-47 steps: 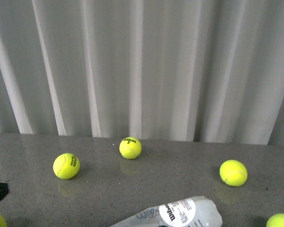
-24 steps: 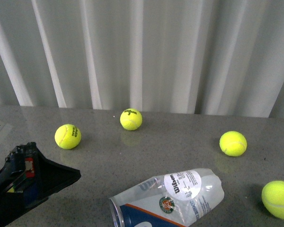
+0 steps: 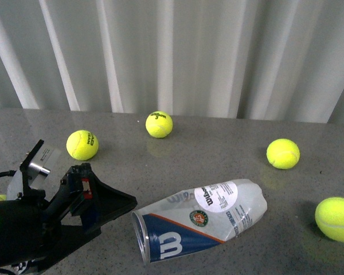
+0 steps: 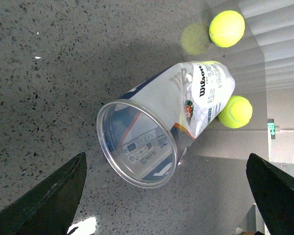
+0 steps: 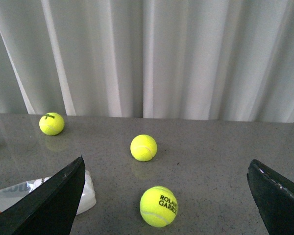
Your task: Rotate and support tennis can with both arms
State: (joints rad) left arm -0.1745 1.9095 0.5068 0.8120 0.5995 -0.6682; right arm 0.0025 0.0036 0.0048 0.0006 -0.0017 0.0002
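Can: clear plastic Wilson tennis can (image 3: 200, 220), sideways on grey table (image 3: 218, 149)
Left end effector (image 4: 166, 156): spread, empty
Right end effector (image 5: 165, 160): spread, empty

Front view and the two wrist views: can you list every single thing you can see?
tennis can: one, clear with a white-and-blue Wilson label, lying on its side at the near middle of the table.
tennis balls: five, yellow-green, scattered loose on the table; one is only a sliver at the left edge.
table: one, grey speckled, under everything.
curtain: one, white and pleated, behind the table.
left arm: one, black with a small green light, near left.
left end effector: one, black, open, pointed at the can's open mouth, holding nothing.
right end effector: one, black, open, seen only in the right wrist view, holding nothing.
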